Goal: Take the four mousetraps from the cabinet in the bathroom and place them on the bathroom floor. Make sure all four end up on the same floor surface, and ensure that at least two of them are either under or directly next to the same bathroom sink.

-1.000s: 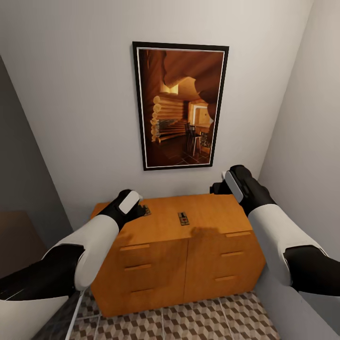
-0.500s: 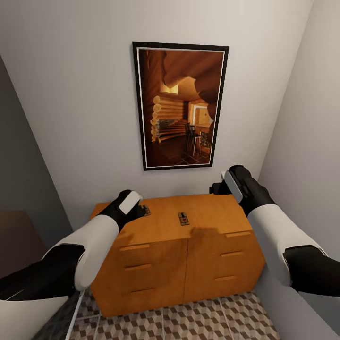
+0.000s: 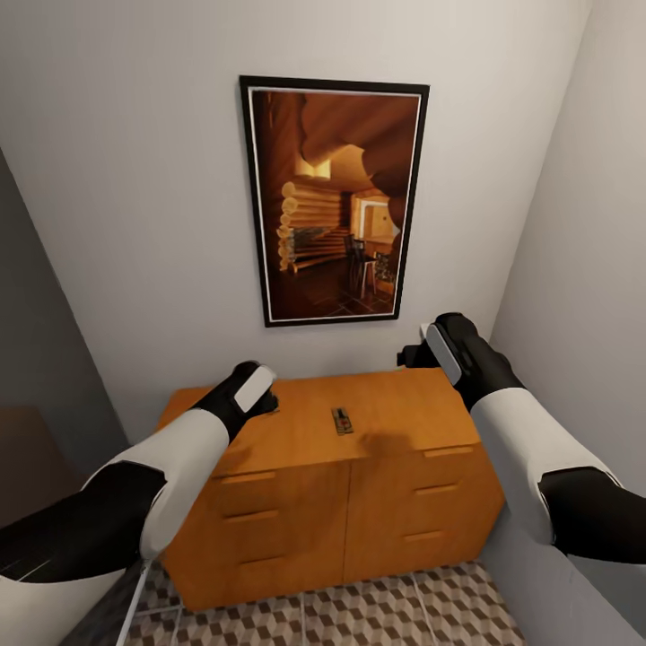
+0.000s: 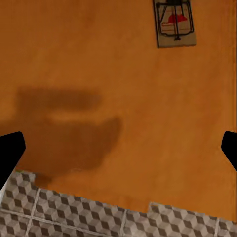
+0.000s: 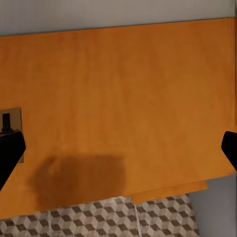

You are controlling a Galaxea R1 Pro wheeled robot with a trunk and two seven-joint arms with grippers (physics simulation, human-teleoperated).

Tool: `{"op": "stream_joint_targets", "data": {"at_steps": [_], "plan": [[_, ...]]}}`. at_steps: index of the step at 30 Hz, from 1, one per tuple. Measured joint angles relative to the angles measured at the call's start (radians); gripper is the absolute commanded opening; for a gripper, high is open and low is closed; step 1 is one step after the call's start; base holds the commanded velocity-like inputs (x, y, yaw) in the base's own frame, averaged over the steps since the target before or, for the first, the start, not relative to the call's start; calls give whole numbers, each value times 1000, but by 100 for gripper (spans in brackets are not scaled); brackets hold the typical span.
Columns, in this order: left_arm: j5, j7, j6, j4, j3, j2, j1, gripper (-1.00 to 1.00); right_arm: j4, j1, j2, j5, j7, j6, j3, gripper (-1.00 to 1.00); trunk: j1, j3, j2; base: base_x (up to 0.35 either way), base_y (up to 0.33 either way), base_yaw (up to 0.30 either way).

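A two-armed robot stands before the orange-brown cabinet [image 3: 332, 484] in a narrow bathroom corner, both arms raised over its top beneath a framed picture [image 3: 334, 201] of a log interior. One mousetrap [image 3: 342, 420] lies flat near the middle of the cabinet top, its long axis running roughly front to back. The left gripper [image 3: 266, 401] hovers over the left part of the top, with the trap off to its right; in the left wrist view another mousetrap [image 4: 174, 22] sits well ahead of the fingertips [image 4: 11, 153] and toward one side, lengthwise along the line of approach rather than across it, so it is not between the jaws. Those jaws stand wide apart and empty. The right gripper [image 3: 414, 353] hangs higher, near the back right of the top; its wrist view shows its fingers [image 5: 10, 155] likewise spread and holding nothing, with the corner of a trap [image 5: 11, 120] peeking past one tip. The left arm looks the lower and nearer of the two, and a pick would seem to call for it to shift rightward and forward before descending. Patterned bathroom floor [image 3: 377, 615] shows below the drawers; no trap lies on it in these views
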Motion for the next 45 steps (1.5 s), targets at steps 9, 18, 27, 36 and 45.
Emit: {"op": "stream_joint_targets", "data": {"at_steps": [9, 18, 27, 36, 45], "plan": [[2, -17, 39, 1, -11, 0, 0, 100, 5, 7, 0, 1, 1, 0, 2, 100, 0, 0, 0, 145, -125, 0], [-1, -49, 83, -3, -15, 0, 0, 100, 27, 8, 1, -1, 5, 0, 48, 100, 0, 0, 0, 12, -10, 0], [-2, -50, 117, -17, -15, 0, -1, 100, 152, 6, -1, -4, 50, 0, 103, 100, 0, 0, 0, 1, 0, 0], [-2, -48, 146, -22, -13, 0, -45, 100, 287, -37, -3, -15, 256, 0, 106, 100, 0, 0, 0, 0, 0, 0], [0, -51, 151, -48, -12, 0, -90, 100, 312, -73, -11, -6, 484, 0, 106, 100, 0, 0, 0, 0, 0, 0]]}}
